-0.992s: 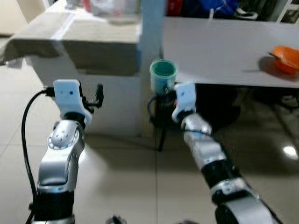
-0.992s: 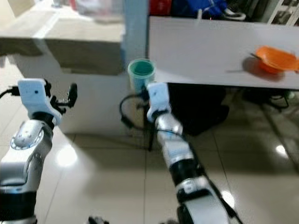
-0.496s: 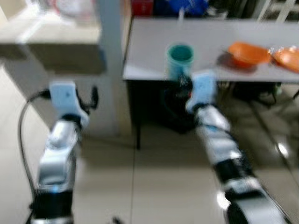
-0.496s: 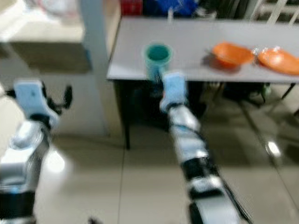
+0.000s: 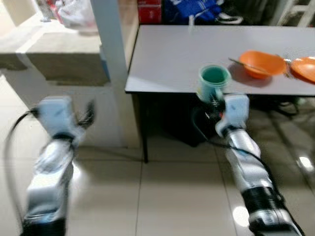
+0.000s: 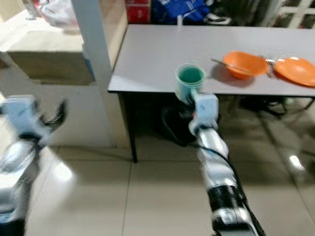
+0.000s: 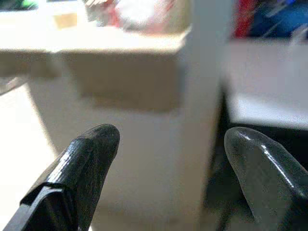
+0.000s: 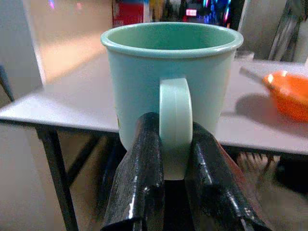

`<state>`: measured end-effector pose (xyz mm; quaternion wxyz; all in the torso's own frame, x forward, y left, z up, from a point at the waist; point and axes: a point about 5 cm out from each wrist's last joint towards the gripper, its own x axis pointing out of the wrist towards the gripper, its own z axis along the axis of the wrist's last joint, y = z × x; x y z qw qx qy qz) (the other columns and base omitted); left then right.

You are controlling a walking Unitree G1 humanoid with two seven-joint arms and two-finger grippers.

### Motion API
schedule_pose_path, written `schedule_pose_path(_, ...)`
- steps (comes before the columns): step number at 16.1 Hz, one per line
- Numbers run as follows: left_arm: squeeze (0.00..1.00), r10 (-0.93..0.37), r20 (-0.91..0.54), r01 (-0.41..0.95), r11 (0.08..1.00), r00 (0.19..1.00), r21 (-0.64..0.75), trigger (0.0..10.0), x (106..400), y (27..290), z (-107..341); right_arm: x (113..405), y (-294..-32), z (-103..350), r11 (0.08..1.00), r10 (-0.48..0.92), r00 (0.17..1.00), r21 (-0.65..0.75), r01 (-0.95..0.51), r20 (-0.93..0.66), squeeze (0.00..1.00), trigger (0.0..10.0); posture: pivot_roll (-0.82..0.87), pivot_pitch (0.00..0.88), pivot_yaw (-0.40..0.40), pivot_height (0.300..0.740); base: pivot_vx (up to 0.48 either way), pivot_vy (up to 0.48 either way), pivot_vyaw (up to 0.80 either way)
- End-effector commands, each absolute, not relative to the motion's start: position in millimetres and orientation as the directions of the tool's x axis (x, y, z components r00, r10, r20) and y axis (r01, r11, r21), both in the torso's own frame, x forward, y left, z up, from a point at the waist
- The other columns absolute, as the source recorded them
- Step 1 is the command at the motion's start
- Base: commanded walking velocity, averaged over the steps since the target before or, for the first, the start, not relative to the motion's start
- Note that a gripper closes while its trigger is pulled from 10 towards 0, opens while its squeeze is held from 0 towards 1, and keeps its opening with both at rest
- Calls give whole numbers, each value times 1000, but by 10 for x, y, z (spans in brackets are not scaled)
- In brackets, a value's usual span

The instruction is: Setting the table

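A mint-green mug (image 5: 213, 82) hangs upright in front of the near edge of the grey table (image 5: 172, 54). My right gripper (image 8: 174, 166) is shut on the mug's handle (image 8: 175, 125). On the table's right part sit an orange bowl (image 5: 261, 63) with a utensil in it and an orange plate (image 5: 304, 68). My left gripper (image 7: 168, 154) is raised at the left, open and holding nothing, with a white pillar and a beige counter beyond its fingers.
A white pillar (image 5: 108, 39) stands at the table's left end, with a beige counter (image 5: 49, 59) left of it. Dark items lie under the table (image 5: 177, 118). Blue and red things (image 5: 192, 10) sit behind it. The floor is pale tile (image 5: 147, 196).
The camera has swung right and nearer, so the table now fills the middle. The mug stays in my right gripper. My left arm is blurred from motion.
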<state>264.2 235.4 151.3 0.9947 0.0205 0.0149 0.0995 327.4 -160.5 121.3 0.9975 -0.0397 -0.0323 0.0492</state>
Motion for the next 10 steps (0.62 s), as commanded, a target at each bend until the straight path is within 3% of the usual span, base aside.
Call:
schedule_pose_path(1,0,194,-23,-192,979,981,62,10000,2589,2363,1555,3204,-1703,1268,991,84,993,-113,-74,87,0,10000,-58,11,39,740,461,0,0)
schedule_pose_path(5,0,209,-42,-205,976,977,74,10000,2559,2444,1528,3026,-2045,1187,975,-19,997,-221,35,75,0,10000,-58,10,30,740,461,0,0)
schedule_pose_path(10,0,98,-20,-95,991,995,99,10000,2623,2184,1593,2921,-1794,1153,980,23,998,-197,-10,63,0,10000,-77,8,49,740,438,-97,0)
